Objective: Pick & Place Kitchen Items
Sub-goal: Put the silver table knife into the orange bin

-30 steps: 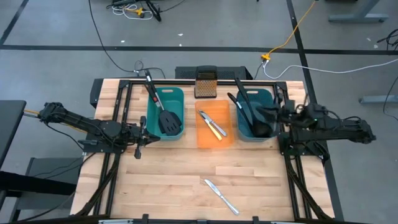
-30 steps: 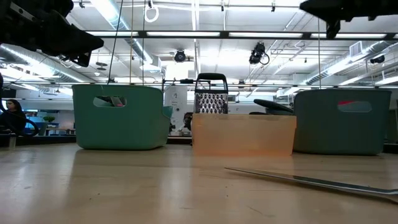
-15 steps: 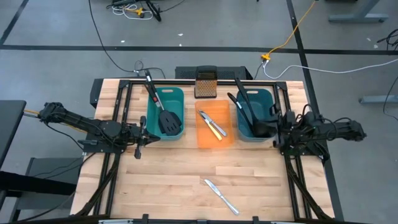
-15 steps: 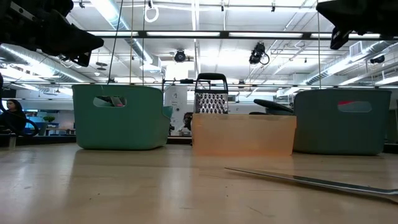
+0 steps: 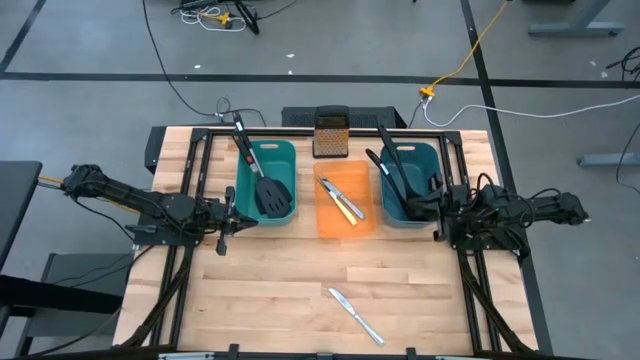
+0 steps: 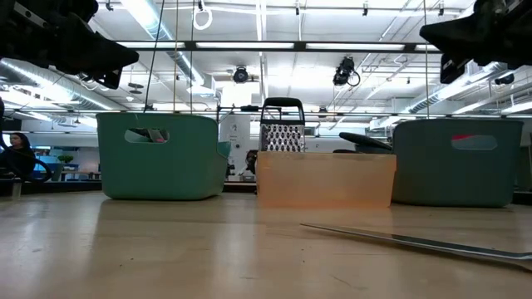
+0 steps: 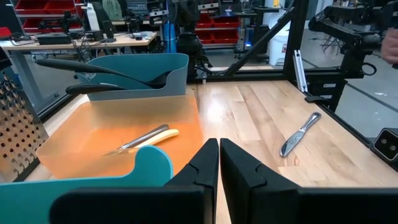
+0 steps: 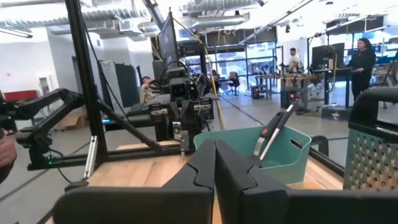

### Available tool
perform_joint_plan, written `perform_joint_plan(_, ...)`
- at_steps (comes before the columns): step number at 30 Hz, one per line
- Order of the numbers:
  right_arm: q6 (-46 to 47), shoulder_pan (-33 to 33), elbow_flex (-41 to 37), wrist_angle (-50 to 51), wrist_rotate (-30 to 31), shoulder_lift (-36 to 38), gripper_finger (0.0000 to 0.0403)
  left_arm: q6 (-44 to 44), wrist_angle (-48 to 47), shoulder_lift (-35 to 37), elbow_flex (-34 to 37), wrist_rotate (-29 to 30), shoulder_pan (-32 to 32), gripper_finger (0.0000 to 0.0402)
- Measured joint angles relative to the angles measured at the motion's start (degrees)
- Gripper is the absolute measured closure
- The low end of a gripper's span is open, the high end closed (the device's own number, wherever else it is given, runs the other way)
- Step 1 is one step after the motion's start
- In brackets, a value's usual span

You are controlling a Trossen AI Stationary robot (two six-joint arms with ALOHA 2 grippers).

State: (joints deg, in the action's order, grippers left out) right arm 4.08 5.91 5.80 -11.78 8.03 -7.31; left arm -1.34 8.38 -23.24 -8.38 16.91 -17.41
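Observation:
A black slotted spatula and another utensil lean in the left teal bin (image 5: 246, 165), their handles over its far rim. Slim knives (image 5: 342, 200), one yellow-handled (image 7: 149, 136), lie in the orange bin (image 5: 330, 222). Two black ladles (image 5: 398, 178) rest in the right teal bin (image 5: 428, 158). One more knife (image 5: 356, 315) lies flat on the table near the front edge. My left gripper (image 5: 238, 221) is shut and hovers at the left bin's near left corner. My right gripper (image 5: 440, 207) is shut and hovers beside the right bin's near right corner. Neither holds anything.
A metal box grater (image 5: 331, 133) stands upright at the far edge behind the orange bin. Black frame rails (image 5: 470, 290) run along both sides of the table. Bare wood (image 5: 290, 290) lies between the bins and the front edge, around the lone knife.
My right gripper has come down and swung a little toward the table's near edge beside the right teal bin, its arm folding back toward the right edge. It carries nothing. The items and bins lie as before.

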Motion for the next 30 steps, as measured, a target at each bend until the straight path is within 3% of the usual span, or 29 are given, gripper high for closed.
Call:
perform_joint_plan(10,-0.03,0.59,0.00,-3.32,-1.67,-0.84,0.0398,-0.18,0.09,0.02,0.00,0.00,0.02,0.0381)
perform_joint_plan(14,1.09,4.07,1.95,-4.09,-1.00,-6.36,0.0398,-0.18,0.11,0.01,0.00,-0.02,0.00,0.0381)
perform_joint_plan(21,4.02,14.79,13.95,2.87,10.14,-27.18,0.0394,-0.54,0.11,0.01,0.00,-0.02,0.00,0.0381)
perform_joint_plan(26,11.90,21.48,26.90,16.53,15.82,-44.05,0.0386,-0.55,0.12,0.01,0.00,-0.02,0.00,0.0381)
perform_joint_plan(30,18.89,26.08,36.76,25.44,16.96,-57.30,0.0390,-0.99,0.11,0.00,0.00,-0.02,0.00,0.0381)
